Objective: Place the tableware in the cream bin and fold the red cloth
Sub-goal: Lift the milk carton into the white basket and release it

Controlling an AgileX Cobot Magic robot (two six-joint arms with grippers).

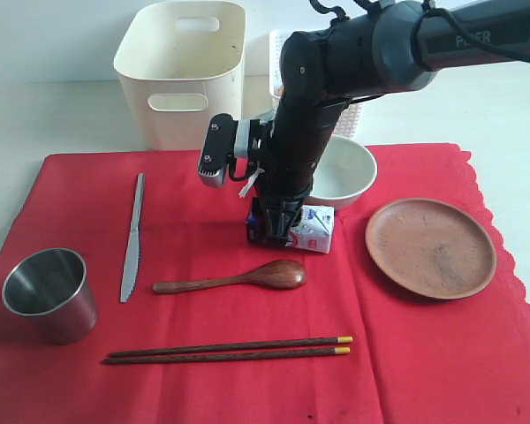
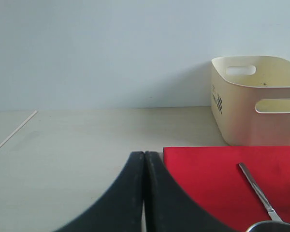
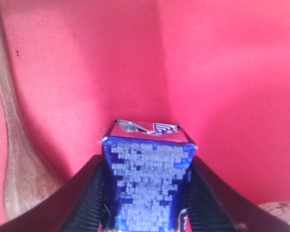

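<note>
The red cloth (image 1: 406,353) lies spread flat. On it are the steel cup (image 1: 49,293), knife (image 1: 132,237), wooden spoon (image 1: 234,278), chopsticks (image 1: 230,350), white bowl (image 1: 349,172) and brown plate (image 1: 430,246). The cream bin (image 1: 184,71) stands behind the cloth. My right gripper (image 3: 147,164) points down at the cloth's middle, between bowl and spoon. Its pads press both sides of a blue and white milk carton (image 3: 147,188), which sits low on the cloth (image 1: 316,230). My left gripper (image 2: 144,157) is shut on nothing, over bare table beside the cloth's corner (image 2: 208,179).
A white lattice basket (image 1: 278,53) stands behind the right arm, next to the cream bin (image 2: 256,104). The spoon's bowl (image 3: 14,169) lies close beside the right gripper. In the left wrist view the knife (image 2: 258,191) and the cup's rim (image 2: 273,226) show.
</note>
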